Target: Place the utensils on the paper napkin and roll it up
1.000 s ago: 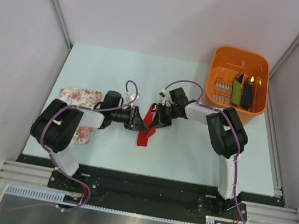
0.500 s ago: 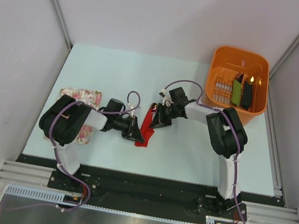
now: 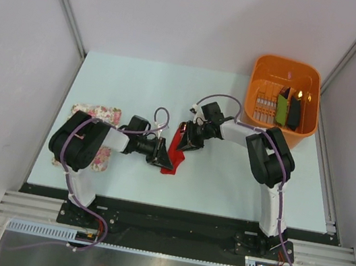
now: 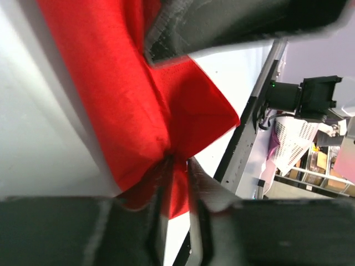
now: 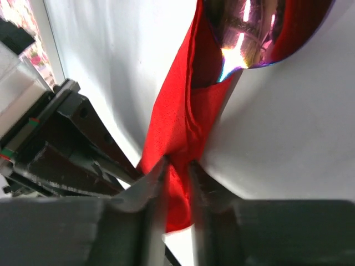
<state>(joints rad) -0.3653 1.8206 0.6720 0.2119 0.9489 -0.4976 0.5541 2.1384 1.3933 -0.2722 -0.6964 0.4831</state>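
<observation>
Change: the left gripper (image 4: 178,164) now sits closer to the table's 6 o'clock edge than a second ago.
Left gripper: slightly open on the napkin (image 3: 175,147), at its 7 o'clock end.
Napkin: narrow roll, mid-table.
Right gripper (image 5: 177,166): closing on the roll's middle.
Spoon (image 5: 244,25): bowl pokes out at 12.
Risk: opposed pulls may tear the paper, and a loosened fold could let the spoon slide out.

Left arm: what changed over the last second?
The left gripper slid toward the near edge, its jaws slightly open on the paper napkin, which now shows as a longer red strip. The right gripper, closing on the napkin, and the orange basket stayed put.
</observation>
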